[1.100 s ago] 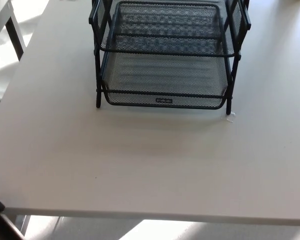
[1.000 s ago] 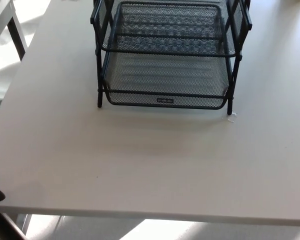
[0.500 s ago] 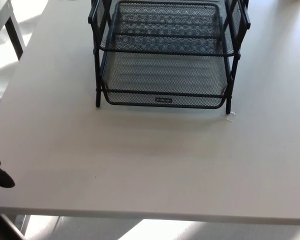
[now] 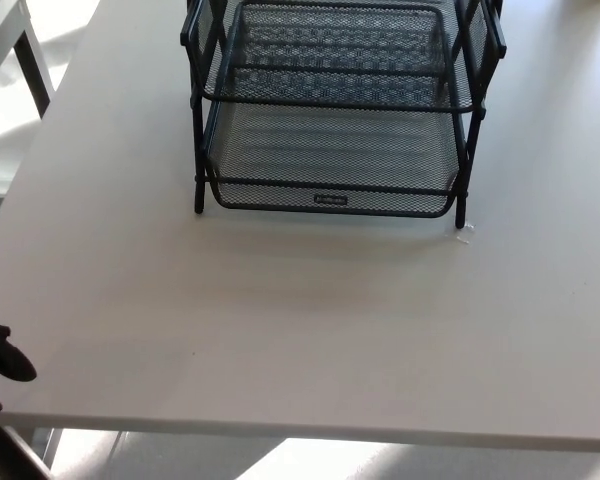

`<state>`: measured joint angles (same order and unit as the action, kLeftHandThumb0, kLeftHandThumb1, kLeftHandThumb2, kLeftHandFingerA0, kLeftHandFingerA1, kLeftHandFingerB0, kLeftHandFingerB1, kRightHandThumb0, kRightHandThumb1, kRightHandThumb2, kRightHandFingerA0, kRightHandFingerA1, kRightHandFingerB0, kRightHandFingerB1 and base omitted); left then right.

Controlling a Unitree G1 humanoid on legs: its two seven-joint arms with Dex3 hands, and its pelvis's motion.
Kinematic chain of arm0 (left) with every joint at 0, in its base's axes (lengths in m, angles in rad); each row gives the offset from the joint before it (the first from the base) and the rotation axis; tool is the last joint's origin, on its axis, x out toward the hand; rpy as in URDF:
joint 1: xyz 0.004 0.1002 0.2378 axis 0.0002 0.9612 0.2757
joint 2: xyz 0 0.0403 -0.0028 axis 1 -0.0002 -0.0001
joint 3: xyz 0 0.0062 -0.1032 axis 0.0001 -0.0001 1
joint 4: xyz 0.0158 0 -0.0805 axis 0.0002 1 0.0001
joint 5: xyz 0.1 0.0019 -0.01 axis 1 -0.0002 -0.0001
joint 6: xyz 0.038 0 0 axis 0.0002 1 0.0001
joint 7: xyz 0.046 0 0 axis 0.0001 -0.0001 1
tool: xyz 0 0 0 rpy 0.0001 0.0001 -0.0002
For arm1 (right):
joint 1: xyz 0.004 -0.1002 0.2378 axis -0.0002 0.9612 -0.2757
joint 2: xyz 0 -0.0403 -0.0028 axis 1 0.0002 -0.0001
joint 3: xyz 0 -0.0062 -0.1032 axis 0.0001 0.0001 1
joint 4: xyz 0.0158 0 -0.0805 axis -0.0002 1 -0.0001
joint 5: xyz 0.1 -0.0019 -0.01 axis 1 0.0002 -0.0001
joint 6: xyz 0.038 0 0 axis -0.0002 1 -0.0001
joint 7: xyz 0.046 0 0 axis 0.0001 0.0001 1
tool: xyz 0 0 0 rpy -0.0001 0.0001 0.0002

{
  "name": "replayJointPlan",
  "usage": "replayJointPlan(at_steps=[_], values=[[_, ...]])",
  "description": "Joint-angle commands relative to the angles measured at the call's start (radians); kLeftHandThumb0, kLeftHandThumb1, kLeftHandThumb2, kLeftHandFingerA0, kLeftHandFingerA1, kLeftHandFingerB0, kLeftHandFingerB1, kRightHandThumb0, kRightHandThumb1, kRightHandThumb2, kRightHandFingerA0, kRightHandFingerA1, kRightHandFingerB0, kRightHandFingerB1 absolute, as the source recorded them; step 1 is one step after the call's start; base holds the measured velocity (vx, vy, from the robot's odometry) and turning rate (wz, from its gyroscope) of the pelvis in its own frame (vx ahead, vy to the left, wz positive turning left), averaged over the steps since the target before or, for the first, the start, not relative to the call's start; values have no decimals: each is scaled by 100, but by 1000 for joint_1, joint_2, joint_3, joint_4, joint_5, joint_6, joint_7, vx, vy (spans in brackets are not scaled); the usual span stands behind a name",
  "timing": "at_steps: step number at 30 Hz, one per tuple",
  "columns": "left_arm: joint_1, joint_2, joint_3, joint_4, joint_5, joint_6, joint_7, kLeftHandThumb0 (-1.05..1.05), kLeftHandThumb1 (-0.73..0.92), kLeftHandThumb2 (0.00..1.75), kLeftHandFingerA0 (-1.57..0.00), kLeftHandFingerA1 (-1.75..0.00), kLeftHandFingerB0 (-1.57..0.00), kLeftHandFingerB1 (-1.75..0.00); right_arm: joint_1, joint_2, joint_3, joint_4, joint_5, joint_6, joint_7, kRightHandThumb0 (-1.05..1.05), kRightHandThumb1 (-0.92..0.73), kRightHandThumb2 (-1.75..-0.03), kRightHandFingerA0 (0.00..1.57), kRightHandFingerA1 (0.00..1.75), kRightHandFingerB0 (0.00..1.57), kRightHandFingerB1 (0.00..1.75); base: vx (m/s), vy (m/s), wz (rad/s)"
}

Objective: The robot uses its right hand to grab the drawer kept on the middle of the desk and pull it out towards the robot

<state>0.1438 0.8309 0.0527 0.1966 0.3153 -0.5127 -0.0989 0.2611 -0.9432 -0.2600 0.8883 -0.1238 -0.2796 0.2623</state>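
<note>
Pale surface (image 4: 310,340) bears one black mesh drawer rack (image 4: 335,110) with two trays; left robot hand (image 4: 2,360) barely visible, grip unclear.

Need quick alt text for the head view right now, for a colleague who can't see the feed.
A black mesh drawer rack stands at the far middle of a pale desk, its lowest drawer untouched. Only a sliver of the left hand shows at the near left edge; the right hand is out of view.

Single head view, looking steeply down on the desk (image 4: 310,330) — near edge close, far side cropped
</note>
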Motion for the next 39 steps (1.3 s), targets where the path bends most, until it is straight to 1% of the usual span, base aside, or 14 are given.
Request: replayJointPlan(at_steps=[1, 7, 8, 12, 13, 14, 15, 19, 21, 29, 30, 31, 35, 39], values=[[5, 25, 7, -2, 30, -42, -27, -29, 56, 57, -77, -86, -82, -59, 101, -63, -192, -174, 67, 22, -57, -60, -58, -58, 52, 56, 33, 31, 0, 0, 0], [12, 24, 13, 7, 31, -65, -16, -28, 55, 57, -79, -86, -82, -59, 141, -34, -363, -428, -47, 37, -218, -62, -58, -58, 36, 59, 35, 31, 0, 0, 0], [12, 27, 11, 7, 34, -61, -20, -29, 56, 57, -78, -84, -81, -58, 105, -30, -368, -495, -150, 65, -341, -77, -50, -88, 66, 117, 26, 46, 0, 0, 0], [13, 28, 11, 3, 38, -48, -23, -30, 57, 57, -77, -85, -81, -59, 25, -26, -380, -625, -214, 114, -392, -80, -68, -53, 45, 153, 15, 45, 0, 0, 0], [14, 28, 11, 2, 38, -47, -23, -30, 57, 57, -77, -84, -81, -58, -9, -21, -378, -673, -229, 120, -403, -43, -31, -96, 57, 92, 1, 52, 0, 0, 0], [14, 27, 12, 3, 36, -48, -22, -29, 56, 57, -79, -85, -82, -58, -23, -21, -375, -697, -241, 136, -400, -88, -70, -58, 47, 142, 7, 49, 0, 0, 0], [13, 24, 12, 8, 33, -56, -18, -29, 56, 57, -79, -85, -82, -58, -71, -30, -351, -722, -257, 133, -409, -88, -56, -92, 52, 99, 5, 52, 0, 0, 0], [21, 24, 15, 1, 33, -54, -19, -29, 56, 57, -79, -87, -82, -59, -192, -21, -288, -773, -302, 90, -440, -83, -70, -61, 48, 102, 9, 46, 0, 0, 0], [21, 26, 15, -2, 35, -47, -21, -30, 56, 57, -78, -87, -82, -59, -234, -18, -255, -868, -331, 122, -402, -75, -67, -60, 50, 65, 15, 37, 0, 0, 0], [22, 23, 16, -8, 31, -34, -26, -31, 56, 57, -78, -85, -82, -59, -502, 57, -6, -1023, -378, 188, -293, -73, -66, -60, 39, 56, 18, 32, 0, 0, 0], [21, 22, 18, -2, 35, -49, -15, -30, 56, 57, -79, -89, -83, -61, -576, 91, 59, -1060, -398, 222, -264, -77, -53, -90, 30, 62, 7, 45, 0, 0, 0], [21, 20, 20, 2, 32, -56, -11, -29, 55, 57, -80, -89, -83, -61, -621, 115, 99, -1080, -413, 239, -253, -72, -64, -60, 32, 59, 15, 33, 0, 0, 0], [23, 15, 20, 1, 25, -51, -14, -29, 55, 57, -79, -88, -83, -60, -712, 184, 187, -1102, -475, 298, -243, -72, -64, -60, 33, 54, 16, 32, 0, 0, 0], [19, 19, 18, 10, 31, -66, -12, -28, 55, 57, -80, -88, -82, -60, -826, 258, 293, -1021, -512, 225, -294, -77, -54, -90, 27, 56, 7, 43, 0, 0, 0]])
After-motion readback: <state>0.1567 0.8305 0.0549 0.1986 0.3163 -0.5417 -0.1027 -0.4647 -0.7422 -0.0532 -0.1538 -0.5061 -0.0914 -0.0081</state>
